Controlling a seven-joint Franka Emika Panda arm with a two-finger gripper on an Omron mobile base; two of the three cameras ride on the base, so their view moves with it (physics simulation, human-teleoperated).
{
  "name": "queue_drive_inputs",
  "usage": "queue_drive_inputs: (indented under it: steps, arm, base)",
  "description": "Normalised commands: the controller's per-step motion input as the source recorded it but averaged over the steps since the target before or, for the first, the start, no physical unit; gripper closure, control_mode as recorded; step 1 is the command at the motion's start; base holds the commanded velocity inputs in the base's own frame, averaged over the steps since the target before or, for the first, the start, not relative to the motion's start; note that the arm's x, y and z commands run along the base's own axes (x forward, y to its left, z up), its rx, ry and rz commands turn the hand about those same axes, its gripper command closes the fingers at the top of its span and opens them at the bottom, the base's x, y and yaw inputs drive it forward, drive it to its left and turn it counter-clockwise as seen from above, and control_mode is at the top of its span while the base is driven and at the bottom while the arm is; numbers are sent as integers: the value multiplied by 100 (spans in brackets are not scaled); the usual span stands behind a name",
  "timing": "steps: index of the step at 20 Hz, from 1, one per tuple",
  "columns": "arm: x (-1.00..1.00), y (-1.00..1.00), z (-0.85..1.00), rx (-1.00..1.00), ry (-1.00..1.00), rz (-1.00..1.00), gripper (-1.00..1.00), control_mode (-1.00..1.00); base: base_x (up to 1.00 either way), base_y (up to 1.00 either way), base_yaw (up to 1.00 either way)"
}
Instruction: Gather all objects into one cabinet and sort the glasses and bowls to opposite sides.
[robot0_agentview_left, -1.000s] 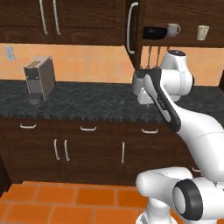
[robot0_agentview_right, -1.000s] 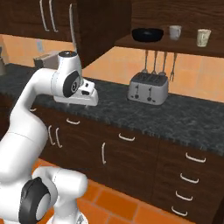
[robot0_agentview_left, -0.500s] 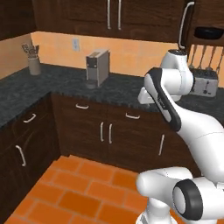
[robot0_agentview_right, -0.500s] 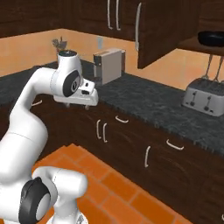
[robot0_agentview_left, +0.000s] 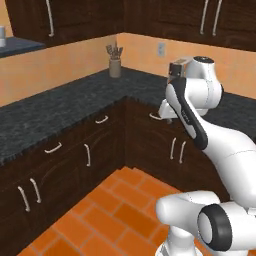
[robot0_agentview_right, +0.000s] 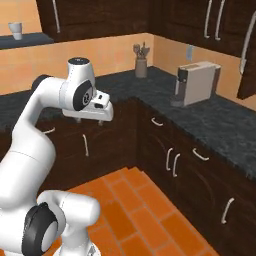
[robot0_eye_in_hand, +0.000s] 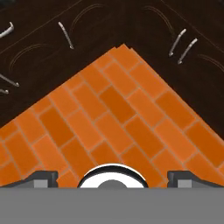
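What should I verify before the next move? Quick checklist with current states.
1. Gripper empty: ok. Fingers stand wide apart over the orange floor tiles, nothing between them.
2. A cup to collect in sight: ok. One small cream cup stands on a high shelf at upper left of the right base view.
3. Cup within reach: not ok, as far as I can judge. It sits far beyond the arm, past the counter.
4. Black bowl in view: not ok. Target cabinet in view: cannot tell.
5. Path clear near the arm: ok. The coffee machine and utensil holder stand apart from it.
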Motion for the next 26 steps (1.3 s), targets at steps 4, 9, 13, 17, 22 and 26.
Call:
queue_drive_inputs:
  steps: [4, 9, 13, 17, 22, 26]
  arm:
    - [0, 0, 0, 0, 0, 0, -100, 100]
    - [0, 0, 0, 0, 0, 0, -100, 100]
    - [0, 0, 0, 0, 0, 0, -100, 100]
    - [0, 0, 0, 0, 0, 0, -100, 100]
    - [0, 0, 0, 0, 0, 0, -100, 100]
    - [0, 0, 0, 0, 0, 0, -100, 100]
  base:
    - [-28, 66, 56]
    - [-29, 65, 55]
    - [-28, 62, 55]
    - [-28, 65, 53]
    - [-26, 56, 53]
    - [-25, 55, 54]
